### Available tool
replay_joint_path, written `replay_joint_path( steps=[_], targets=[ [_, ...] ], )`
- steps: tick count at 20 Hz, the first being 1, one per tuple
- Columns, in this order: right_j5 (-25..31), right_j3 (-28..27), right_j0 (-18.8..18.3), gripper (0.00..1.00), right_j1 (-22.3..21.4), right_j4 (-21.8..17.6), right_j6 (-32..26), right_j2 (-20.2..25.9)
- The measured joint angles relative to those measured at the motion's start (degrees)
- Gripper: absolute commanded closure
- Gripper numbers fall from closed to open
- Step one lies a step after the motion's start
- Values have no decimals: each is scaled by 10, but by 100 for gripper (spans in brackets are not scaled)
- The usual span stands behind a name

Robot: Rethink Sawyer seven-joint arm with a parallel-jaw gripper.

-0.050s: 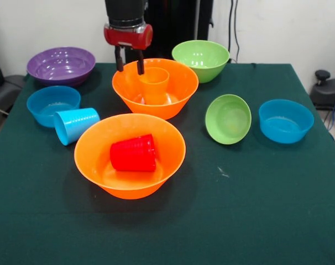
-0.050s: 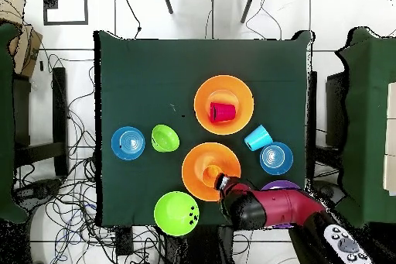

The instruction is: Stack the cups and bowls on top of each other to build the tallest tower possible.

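Green-clothed worktop: gripper, jaws apart, hovering beside orange cup standing in far orange bowl. Purple bowl likely going next; center it level.

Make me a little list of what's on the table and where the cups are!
orange cup: upright in far orange bowl
red cup: on its side in near orange bowl
blue cup: on its side on table
end effector: open, over far orange bowl's rim
tower: not yet built
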Motion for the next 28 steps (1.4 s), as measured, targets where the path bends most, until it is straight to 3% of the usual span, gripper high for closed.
replay_joint_path(
  steps=[8, 13, 28],
  targets=[
    [7, 34, -16, 0, -53, 25, 0, 24],
    [7, 34, -21, 0, -53, 25, 0, 27],
    [9, 34, -79, 0, -32, 23, 0, 42]
  ],
)
